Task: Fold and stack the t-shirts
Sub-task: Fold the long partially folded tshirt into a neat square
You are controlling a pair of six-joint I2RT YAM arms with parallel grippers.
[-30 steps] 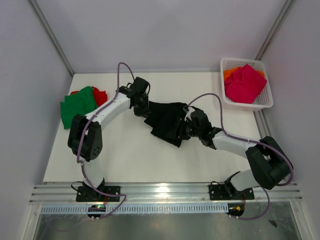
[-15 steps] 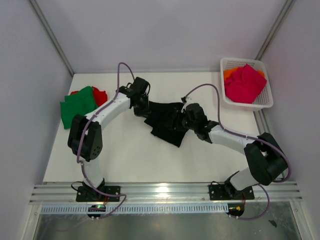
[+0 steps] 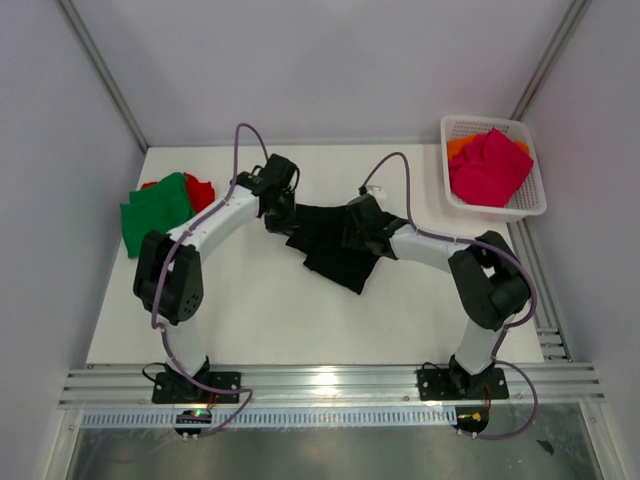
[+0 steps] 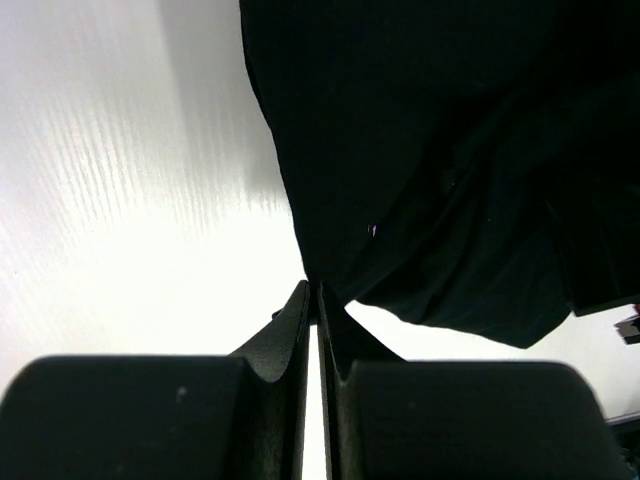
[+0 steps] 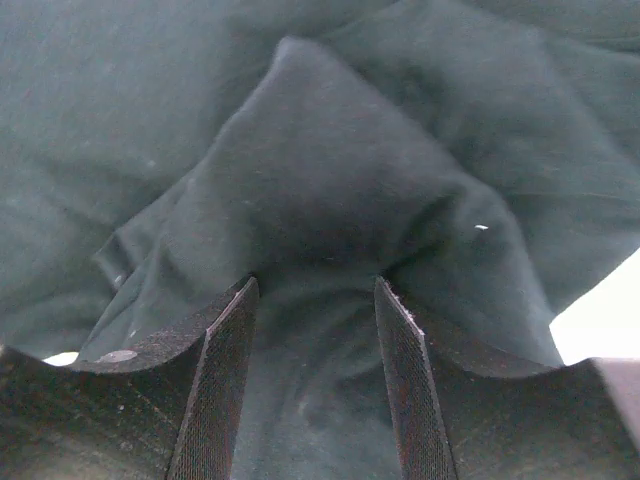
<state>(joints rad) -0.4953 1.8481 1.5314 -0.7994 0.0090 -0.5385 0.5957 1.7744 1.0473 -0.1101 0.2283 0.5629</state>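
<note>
Right wrist view: spread right hand (image 5: pixel 315 290) straddles rumpled black t-shirt (image 5: pixel 330 170); left wrist view: left hand (image 4: pixel 313 292) seemingly pinches its hem.

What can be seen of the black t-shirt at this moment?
The black t-shirt is plain, soft, matte cloth, lying crumpled and unfolded near the middle of the white table, with ridges and overlapping layers and one corner trailing toward the near edge. The left gripper has its jaws shut on the shirt's left edge. The right gripper sits on its right part, jaws open astride a raised fold; whether they press the cloth is unclear.
</note>
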